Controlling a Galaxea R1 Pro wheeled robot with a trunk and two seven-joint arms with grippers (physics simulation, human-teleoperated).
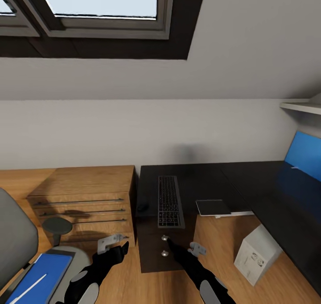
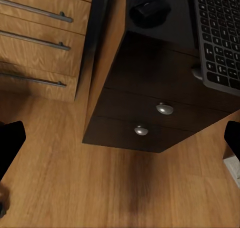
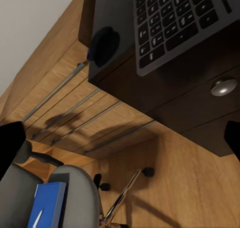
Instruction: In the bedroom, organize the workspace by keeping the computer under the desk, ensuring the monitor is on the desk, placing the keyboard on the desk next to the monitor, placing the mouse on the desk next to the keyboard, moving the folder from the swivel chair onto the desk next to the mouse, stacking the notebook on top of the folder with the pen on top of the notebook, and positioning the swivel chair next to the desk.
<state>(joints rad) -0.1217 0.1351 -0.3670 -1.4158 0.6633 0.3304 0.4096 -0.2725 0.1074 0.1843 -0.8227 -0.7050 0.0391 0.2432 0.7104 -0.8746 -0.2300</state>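
Glossy black L-shaped desk (image 1: pixel 249 179) carries slim dark-keyed keyboard (image 1: pixel 170 201), small dark rounded mouse (image 1: pixel 142 207) just beside it, flat grey notebook (image 1: pixel 213 207) nearby | bright blue folder (image 1: pixel 38 277) lies on grey-seated swivel chair (image 1: pixel 18 241) | light grey tower computer (image 1: pixel 256 254) stands on floor under desk | left gripper (image 1: pixel 112 242) and right gripper (image 1: pixel 196 249) hover released, 2 in all, before silver-knobbed drawers (image 2: pixel 150 118).

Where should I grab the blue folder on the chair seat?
Pinch the folder by a long edge, coming from the robot's side. It lies flat and thin, so a top-down pinch finds nothing; a thin white pen-like stick lies on it and may slide.
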